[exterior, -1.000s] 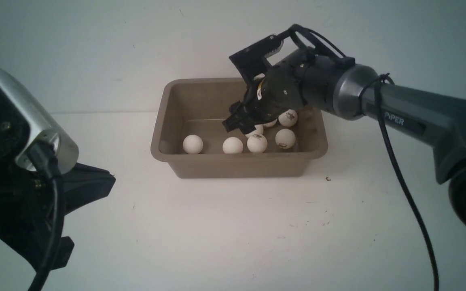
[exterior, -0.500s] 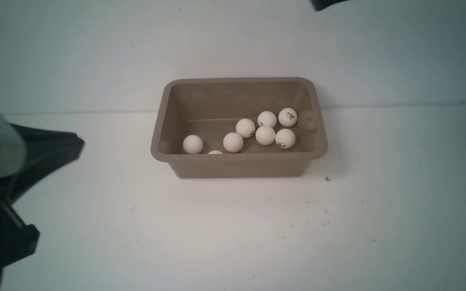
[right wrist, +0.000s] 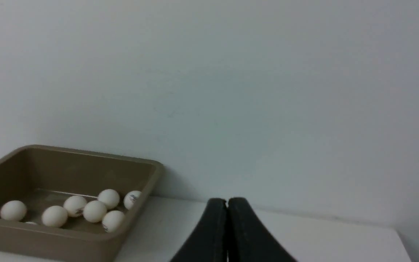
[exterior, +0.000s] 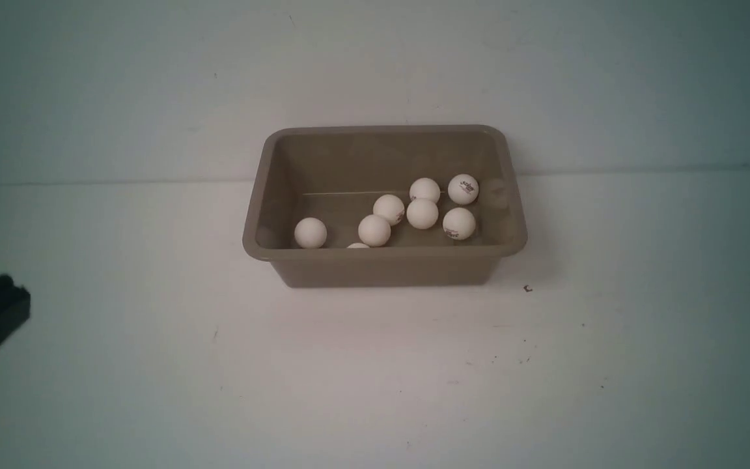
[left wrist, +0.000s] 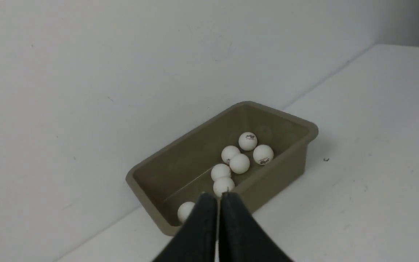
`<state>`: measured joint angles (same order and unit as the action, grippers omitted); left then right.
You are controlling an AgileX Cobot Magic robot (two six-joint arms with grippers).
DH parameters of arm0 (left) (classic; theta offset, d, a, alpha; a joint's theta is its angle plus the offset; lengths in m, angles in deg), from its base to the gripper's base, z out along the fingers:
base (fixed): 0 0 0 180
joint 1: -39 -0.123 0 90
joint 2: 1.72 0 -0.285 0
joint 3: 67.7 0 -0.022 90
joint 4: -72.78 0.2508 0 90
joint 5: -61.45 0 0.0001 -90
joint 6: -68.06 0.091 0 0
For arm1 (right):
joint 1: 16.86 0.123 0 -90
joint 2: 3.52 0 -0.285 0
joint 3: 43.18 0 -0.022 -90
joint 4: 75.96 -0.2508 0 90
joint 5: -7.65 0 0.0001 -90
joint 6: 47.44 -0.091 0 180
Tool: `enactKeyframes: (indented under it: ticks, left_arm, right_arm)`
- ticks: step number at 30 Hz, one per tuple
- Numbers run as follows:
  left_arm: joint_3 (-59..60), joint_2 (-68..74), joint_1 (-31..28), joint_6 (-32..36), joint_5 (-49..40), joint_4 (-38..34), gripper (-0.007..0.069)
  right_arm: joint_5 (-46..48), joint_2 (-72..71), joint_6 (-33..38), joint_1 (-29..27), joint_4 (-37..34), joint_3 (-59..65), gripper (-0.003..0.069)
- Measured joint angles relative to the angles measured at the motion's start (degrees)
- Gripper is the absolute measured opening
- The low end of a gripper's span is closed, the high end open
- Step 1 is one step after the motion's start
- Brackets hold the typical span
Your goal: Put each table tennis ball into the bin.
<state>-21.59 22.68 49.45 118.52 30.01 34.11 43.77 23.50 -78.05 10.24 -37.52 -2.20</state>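
one tan bin (exterior: 385,267), eight table tennis balls (exterior: 422,213) inside, left tool (left wrist: 218,218) and right tool (right wrist: 227,222) both pressed together, empty

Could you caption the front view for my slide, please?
Eight table tennis balls lie inside the tan bin on a white table.

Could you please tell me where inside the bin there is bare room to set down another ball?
The tan-brown plastic bin has bare floor along its far wall and in its far-left corner. The white table tennis balls crowd the right half, with more along the near wall; one ball sits alone near-left.
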Motion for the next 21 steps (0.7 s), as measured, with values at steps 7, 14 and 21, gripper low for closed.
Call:
enactKeyframes:
  ticks: [7, 14, 21]
  left_arm:
    - [9.8, -8.5, 0.0, 2.2, 7.7, -11.1, -0.0004]
    - [12.0, -9.1, 0.0, 2.8, 7.1, -12.1, -0.0004]
    - [12.1, -9.2, 0.0, 2.8, 6.6, -12.2, -0.0004]
  right_arm:
    - [17.8, -20.1, 2.2, 1.5, -1.7, 5.1, -0.0015]
    - [22.5, -20.3, 8.5, 2.9, -3.8, 5.4, -0.0013]
    - [21.9, -20.3, 9.2, 2.9, -2.8, 5.4, -0.0012]
